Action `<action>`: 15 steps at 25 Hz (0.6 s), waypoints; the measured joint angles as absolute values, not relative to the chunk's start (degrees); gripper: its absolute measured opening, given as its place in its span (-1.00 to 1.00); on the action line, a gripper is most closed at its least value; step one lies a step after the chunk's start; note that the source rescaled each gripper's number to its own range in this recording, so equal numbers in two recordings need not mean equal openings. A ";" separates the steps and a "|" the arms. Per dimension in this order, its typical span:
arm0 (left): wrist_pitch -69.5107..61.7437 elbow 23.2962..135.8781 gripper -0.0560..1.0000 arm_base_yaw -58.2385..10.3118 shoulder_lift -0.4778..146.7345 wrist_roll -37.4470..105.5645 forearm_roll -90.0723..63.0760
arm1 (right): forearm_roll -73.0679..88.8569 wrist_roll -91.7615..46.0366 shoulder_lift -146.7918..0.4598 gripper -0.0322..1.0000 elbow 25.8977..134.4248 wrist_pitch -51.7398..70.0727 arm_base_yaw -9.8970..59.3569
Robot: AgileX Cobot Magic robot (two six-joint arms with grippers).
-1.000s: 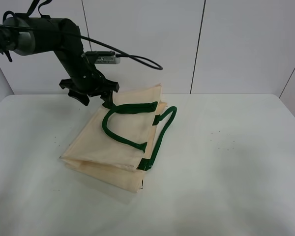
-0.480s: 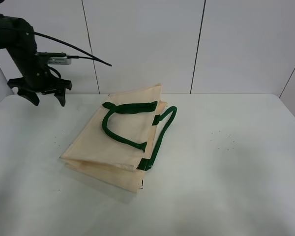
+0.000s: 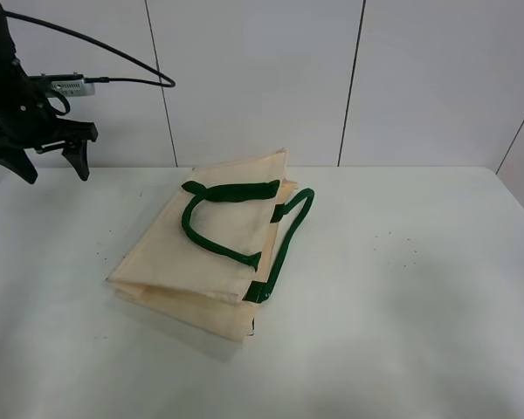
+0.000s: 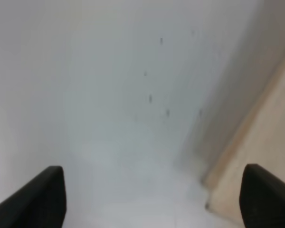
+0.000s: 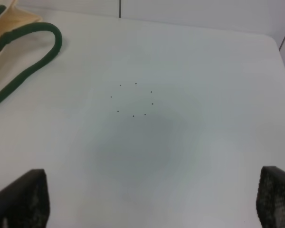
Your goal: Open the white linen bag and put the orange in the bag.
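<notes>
The bag [image 3: 211, 249] lies flat at frame centre, long axis running upper right to lower left; the left claw [image 3: 38, 161], spread, is seen upper left, well apart; the right claw [image 5: 147, 202] is spread; no orange is seen.

One white linen bag [image 3: 205, 253] is seen, with two green strap handles [image 3: 223, 223]. One table [image 3: 402, 297] is counted. Two grippers are shown: left gripper [image 3: 42, 164], right gripper [image 5: 147, 209].
</notes>
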State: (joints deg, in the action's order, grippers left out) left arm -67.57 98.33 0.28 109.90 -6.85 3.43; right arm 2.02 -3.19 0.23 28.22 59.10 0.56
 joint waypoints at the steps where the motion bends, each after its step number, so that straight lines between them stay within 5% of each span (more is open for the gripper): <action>1: -67.57 96.70 0.98 0.28 107.89 -6.85 3.39 | 2.02 -3.19 0.23 1.00 28.22 59.10 0.56; 15: -64.24 48.00 0.95 0.28 60.96 -4.67 3.07 | 2.02 -3.19 0.23 1.00 28.22 59.08 0.56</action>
State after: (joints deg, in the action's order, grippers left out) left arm -64.24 48.00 0.28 60.96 -4.67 3.07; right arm 2.02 -3.19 0.23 28.22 59.08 0.56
